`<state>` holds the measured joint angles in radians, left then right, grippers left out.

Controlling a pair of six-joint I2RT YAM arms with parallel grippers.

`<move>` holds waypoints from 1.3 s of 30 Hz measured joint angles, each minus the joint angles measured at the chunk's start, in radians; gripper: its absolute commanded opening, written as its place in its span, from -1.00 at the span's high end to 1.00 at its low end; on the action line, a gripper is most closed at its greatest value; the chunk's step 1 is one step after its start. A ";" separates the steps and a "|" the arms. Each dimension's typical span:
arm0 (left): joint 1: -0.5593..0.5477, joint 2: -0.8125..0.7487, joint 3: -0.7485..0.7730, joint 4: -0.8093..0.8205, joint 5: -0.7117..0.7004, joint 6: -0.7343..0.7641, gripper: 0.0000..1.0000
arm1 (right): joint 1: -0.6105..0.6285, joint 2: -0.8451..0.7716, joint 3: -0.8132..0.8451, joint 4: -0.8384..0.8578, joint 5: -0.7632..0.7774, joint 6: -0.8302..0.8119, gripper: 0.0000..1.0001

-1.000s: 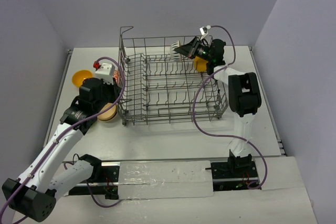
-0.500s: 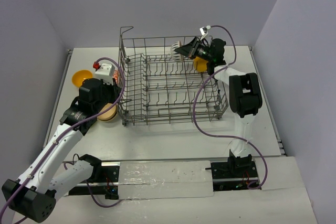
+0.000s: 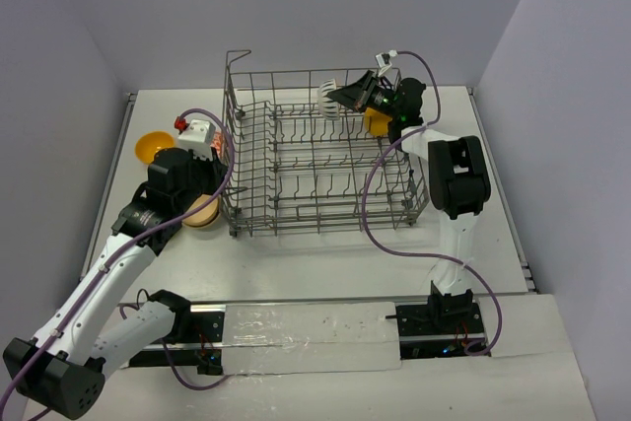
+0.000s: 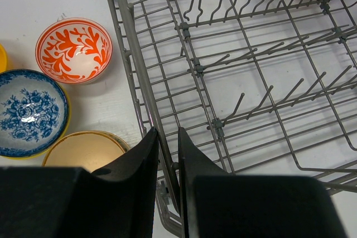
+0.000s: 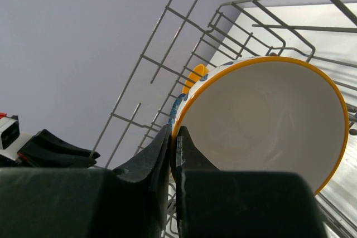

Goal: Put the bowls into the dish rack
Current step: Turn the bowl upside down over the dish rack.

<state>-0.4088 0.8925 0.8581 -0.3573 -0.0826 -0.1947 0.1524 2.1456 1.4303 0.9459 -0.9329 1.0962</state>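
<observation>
Top external: right gripper (image 3: 341, 98) grasps the white striped bowl (image 3: 327, 98) above the dish rack (image 3: 237, 150), over the middle of its far side, just beside an orange-yellow bowl (image 3: 375, 123).

Left wrist: left gripper (image 4: 167, 135) clamps the rack's left wall. The red-and-white bowl (image 4: 73, 50), blue-patterned bowl (image 4: 30, 112) and tan bowl (image 4: 83, 150) sit outside it.

Right wrist: held bowl stands on edge, mouth sideways, rim pinched.

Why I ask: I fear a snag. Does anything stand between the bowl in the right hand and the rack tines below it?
Nothing visible does. The right hand pinches the yellow-rimmed white bowl by its rim above the far row of the dish rack, where tines look bare; an orange-yellow bowl already sits farther right.
</observation>
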 measured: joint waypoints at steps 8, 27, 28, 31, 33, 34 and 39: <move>0.000 -0.002 -0.002 0.001 0.000 0.000 1.00 | 0.000 0.000 -0.027 0.036 0.010 0.006 1.00; -0.002 -0.012 -0.005 -0.005 0.000 0.000 1.00 | -0.007 -0.021 -0.048 -0.035 0.060 -0.073 1.00; -0.002 -0.012 -0.005 -0.006 0.000 0.000 0.99 | -0.007 -0.021 -0.048 -0.037 0.060 -0.074 1.00; -0.002 -0.012 -0.005 -0.006 0.000 0.000 0.99 | -0.007 -0.021 -0.048 -0.032 0.056 -0.069 1.00; -0.002 -0.012 -0.005 -0.006 0.000 0.000 0.99 | -0.008 -0.018 -0.048 -0.016 0.051 -0.050 1.00; -0.002 -0.012 -0.005 -0.006 0.000 0.000 0.99 | -0.009 -0.014 -0.048 -0.004 0.048 -0.034 1.00; -0.002 -0.014 -0.005 -0.008 0.000 0.001 1.00 | -0.015 -0.008 -0.048 0.016 0.038 0.010 1.00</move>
<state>-0.4103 0.8783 0.8528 -0.3653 -0.0830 -0.1936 0.1375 2.1380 1.3823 0.9623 -0.8951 1.1065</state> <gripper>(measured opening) 0.209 0.090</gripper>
